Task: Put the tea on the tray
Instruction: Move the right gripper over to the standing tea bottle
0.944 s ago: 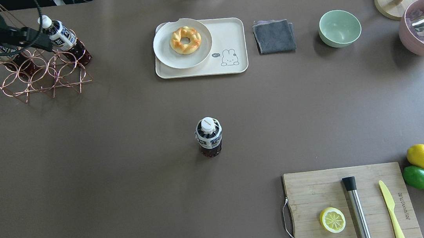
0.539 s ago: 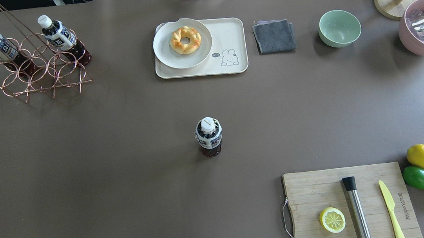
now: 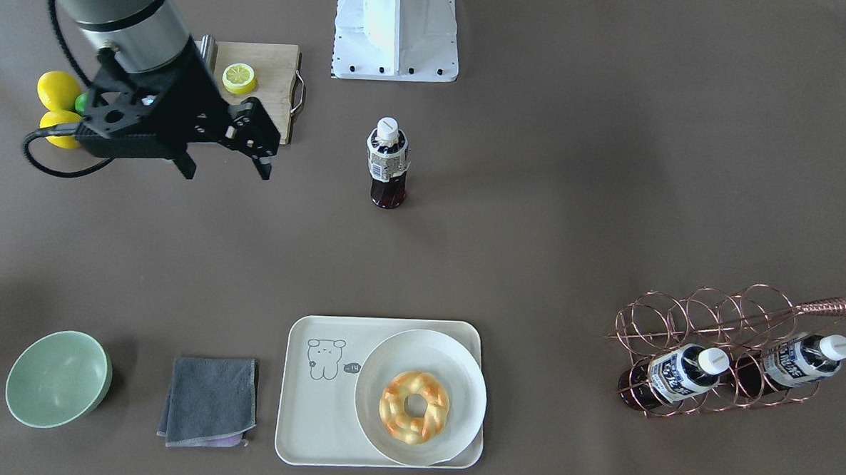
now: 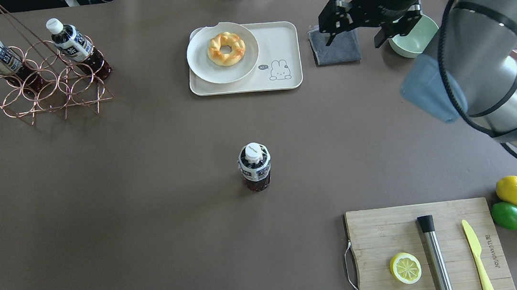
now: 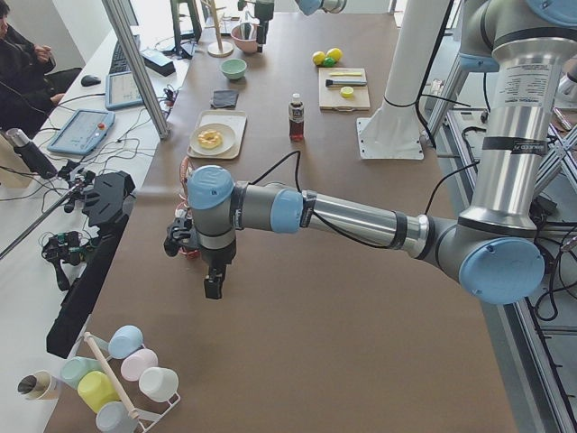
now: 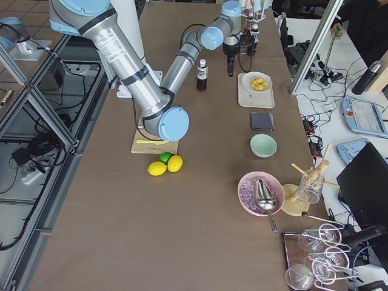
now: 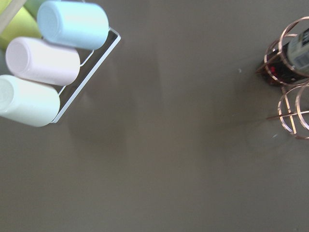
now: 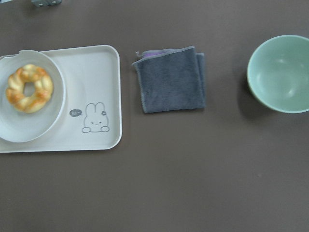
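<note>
- The tea [image 4: 255, 167] stands upright and alone in the middle of the tabletop [image 4: 138, 186], well apart from the tray [image 4: 281, 37]; nothing holds it.
- The right fingers [image 3: 262, 160] hang spread and empty above the tabletop. Their wrist camera looks down on the tray, a folded grey cloth [image 8: 170, 79] and a green bowl [image 8: 280, 72].
- A round plate [image 4: 200, 67] bearing a doughnut [image 4: 226, 48] fills the end of the tray away from its cartoon drawing.
- The left fingers [image 5: 214, 285] hover near a copper wire rack [image 4: 48, 90] holding two lookalike bottles [image 4: 72, 43]. They are spread.
</note>
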You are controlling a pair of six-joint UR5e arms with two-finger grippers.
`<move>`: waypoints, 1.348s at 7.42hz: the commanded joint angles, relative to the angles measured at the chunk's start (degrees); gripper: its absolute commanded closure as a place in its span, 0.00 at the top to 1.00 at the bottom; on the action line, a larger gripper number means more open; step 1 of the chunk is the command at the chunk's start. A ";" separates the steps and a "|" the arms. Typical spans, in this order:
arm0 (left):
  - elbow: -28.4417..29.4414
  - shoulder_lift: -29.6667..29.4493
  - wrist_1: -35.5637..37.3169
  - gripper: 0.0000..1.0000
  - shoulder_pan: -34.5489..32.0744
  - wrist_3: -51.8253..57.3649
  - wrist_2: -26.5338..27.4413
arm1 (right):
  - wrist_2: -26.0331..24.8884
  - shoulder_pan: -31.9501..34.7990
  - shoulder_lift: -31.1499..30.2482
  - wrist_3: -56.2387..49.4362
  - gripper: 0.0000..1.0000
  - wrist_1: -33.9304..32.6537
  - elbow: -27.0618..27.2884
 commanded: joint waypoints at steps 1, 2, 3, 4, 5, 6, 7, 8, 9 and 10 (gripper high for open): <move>1.97 3.45 -0.01 0.98 -2.64 1.72 -0.32 | -5.37 -8.96 8.58 5.11 1.00 -2.96 -2.36; 2.92 3.37 -0.27 0.98 -3.34 1.89 -0.32 | -8.69 -12.64 9.82 5.99 1.00 -2.87 -3.59; 4.15 2.93 -0.36 0.98 -3.44 1.72 -0.23 | -10.56 -15.29 9.83 6.08 1.00 -2.87 -4.22; 4.34 2.84 -0.45 0.98 -3.52 1.71 -0.32 | -12.31 -17.23 9.92 7.56 1.00 -2.79 -4.92; 4.43 2.58 -0.45 0.98 -3.44 1.71 -0.23 | -12.59 -17.95 10.09 7.58 1.00 -2.87 -5.27; 4.78 2.40 -0.45 0.98 -3.52 1.71 -0.23 | -12.60 -18.21 11.49 7.49 1.00 -2.87 -7.19; 5.39 1.62 -0.45 0.98 -3.53 1.71 -0.23 | -12.77 -18.74 12.63 7.58 1.00 -2.87 -8.60; 6.53 0.83 -0.45 0.98 -3.53 1.71 -0.23 | -12.77 -19.01 12.56 7.58 1.00 -2.87 -8.53; 7.06 0.38 -0.54 0.98 -3.53 1.71 -0.32 | -12.95 -19.18 12.30 7.58 0.97 -2.96 -8.44; 7.24 -0.06 -0.54 0.98 -3.53 1.71 -0.32 | -13.56 -19.53 11.68 7.58 0.90 -2.96 -8.44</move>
